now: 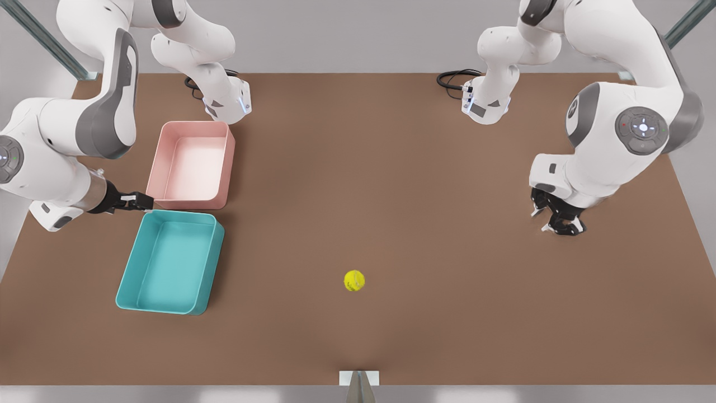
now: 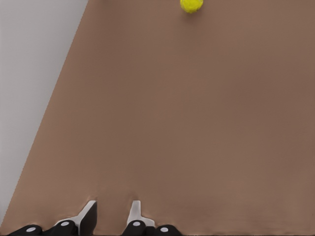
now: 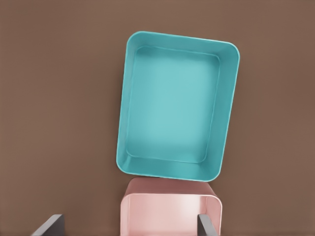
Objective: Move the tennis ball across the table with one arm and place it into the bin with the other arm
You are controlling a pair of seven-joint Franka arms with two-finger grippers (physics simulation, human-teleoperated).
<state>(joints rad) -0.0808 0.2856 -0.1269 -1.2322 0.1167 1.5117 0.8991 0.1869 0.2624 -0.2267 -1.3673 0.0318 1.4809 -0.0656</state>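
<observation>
Front view first: the tennis ball [image 1: 354, 280] sits alone on the bare table [image 1: 391, 196], a little toward the near edge and about midway across, well apart from the bin [image 1: 130, 280], which lies at the front view's left with nothing in it. Just behind the bin, almost touching its far wall, is a pink tray [image 1: 225, 168]. By my reading nothing of the task is done yet: the ball has to be picked up, carried across, passed on and dropped into the bin.

The right gripper [image 1: 141, 201] hangs at the front view's left, over the near corner of the pink tray and the bin's far edge, fingers apart and carrying nothing. The left gripper [image 1: 554, 217] is at the front view's right, pointing down near the table, well away from the ball.

Over to the left wrist view: the left gripper [image 2: 112, 216] shows two pale fingertips with a clear gap between them, nothing in it, bare table below, and the ball [image 2: 191, 4] far ahead.

Right wrist view now: the bin [image 3: 178, 105] lies straight beneath, empty, the pink tray [image 3: 172, 211] next to it, and a dark finger at either side, set wide apart, holding nothing.
</observation>
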